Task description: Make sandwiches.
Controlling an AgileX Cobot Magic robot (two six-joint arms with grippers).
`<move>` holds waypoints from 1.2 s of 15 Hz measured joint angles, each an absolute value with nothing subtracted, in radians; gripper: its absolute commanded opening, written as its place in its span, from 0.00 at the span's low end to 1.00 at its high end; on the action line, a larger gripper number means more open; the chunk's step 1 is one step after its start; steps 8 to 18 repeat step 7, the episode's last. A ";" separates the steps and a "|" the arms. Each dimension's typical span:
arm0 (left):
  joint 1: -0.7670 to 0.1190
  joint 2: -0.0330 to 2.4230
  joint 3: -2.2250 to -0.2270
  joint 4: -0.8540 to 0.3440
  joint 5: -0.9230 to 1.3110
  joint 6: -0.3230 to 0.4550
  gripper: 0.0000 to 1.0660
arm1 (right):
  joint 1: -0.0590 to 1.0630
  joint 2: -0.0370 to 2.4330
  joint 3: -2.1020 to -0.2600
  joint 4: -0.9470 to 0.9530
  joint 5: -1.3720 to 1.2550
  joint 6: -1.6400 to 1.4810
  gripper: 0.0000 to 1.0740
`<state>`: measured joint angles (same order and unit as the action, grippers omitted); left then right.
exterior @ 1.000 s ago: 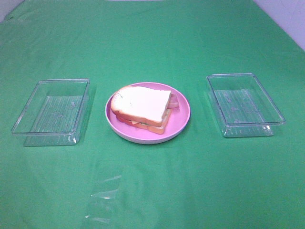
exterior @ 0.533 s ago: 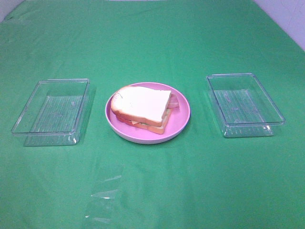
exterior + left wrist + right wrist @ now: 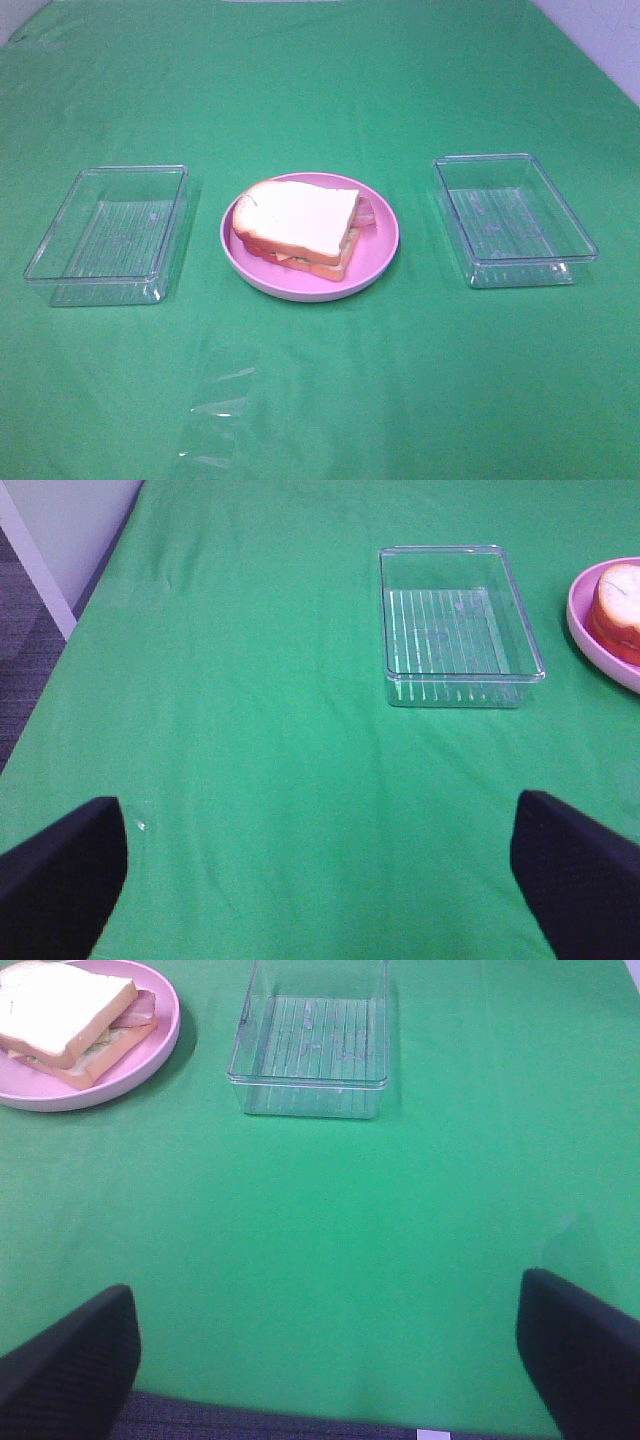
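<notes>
A stacked sandwich [image 3: 300,226] of white bread with orange-brown crust lies on the pink plate [image 3: 385,243] at the table's centre; bacon shows at its right side. The right wrist view shows the sandwich [image 3: 70,1018] layered on the plate [image 3: 150,1052]; the left wrist view catches only an edge of the sandwich [image 3: 618,608]. Neither arm appears in the high view. My left gripper [image 3: 320,870] is open, dark fingers wide apart over bare cloth. My right gripper [image 3: 330,1355] is open too, near the table's front edge, holding nothing.
An empty clear plastic box [image 3: 112,235] stands left of the plate and another clear box [image 3: 512,218] to its right. A green cloth [image 3: 320,400] covers the table. A crumpled bit of clear film [image 3: 215,415] lies near the front.
</notes>
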<state>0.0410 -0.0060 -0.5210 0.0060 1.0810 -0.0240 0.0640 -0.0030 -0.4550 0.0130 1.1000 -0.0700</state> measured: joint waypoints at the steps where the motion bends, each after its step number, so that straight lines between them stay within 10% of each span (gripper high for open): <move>1: 0.041 -0.006 -0.521 0.006 1.081 -0.024 0.91 | 0.064 -0.003 -0.455 0.013 1.100 -0.070 0.92; 18: 0.041 -0.006 -0.521 0.000 1.081 -0.024 0.91 | 0.064 -0.003 -0.455 0.013 1.100 -0.070 0.92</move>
